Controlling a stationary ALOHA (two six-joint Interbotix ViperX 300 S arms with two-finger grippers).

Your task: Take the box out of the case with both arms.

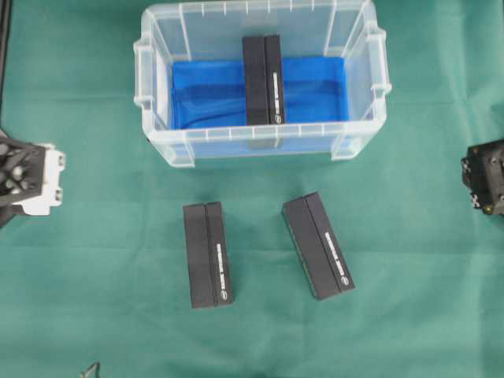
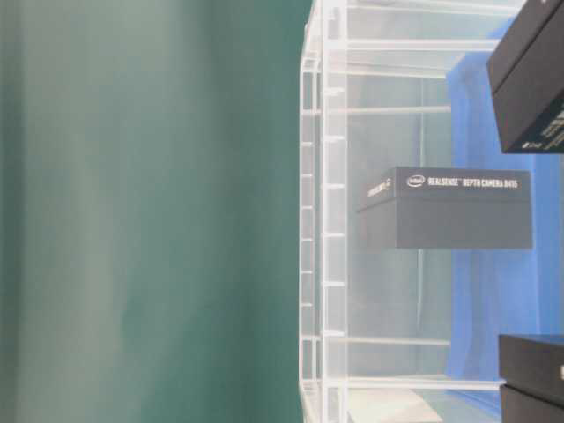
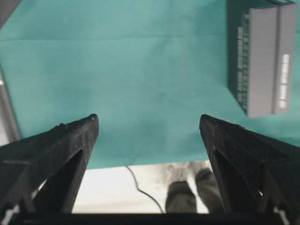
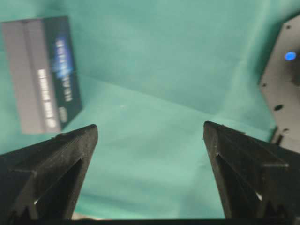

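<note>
The desk [image 1: 94, 315], under green cloth, is the largest thing in view. On it, at the far middle, sits the case [image 1: 157, 47], a clear bin with a blue sheet on its bottom; every place below is reckoned from it.

Inside the case, on the blue sheet near its middle, lies the box [image 1: 262, 79], black and long, running from the back wall to the front wall. Two more black boxes lie outside, in front of the case: the left box [image 1: 207, 254] roughly square to the case and the right box [image 1: 318, 245] skewed.

The left gripper [image 3: 149, 123] is well off to the case's left and nearer the desk's front edge, its jaws spread wide with nothing between them. The right gripper [image 4: 150, 127] is well off to the case's right, likewise wide apart and empty.

Risks, as a judgement: the case walls are tall, so an arm coming in low could strike the rim and shove the light bin. If one gripper lifts sooner than the other, the box could tilt and slip. The outside boxes look the same and could be taken by mistake.

The box's side reads "intel REALSENSE DEPTH CAMERA D415".
</note>
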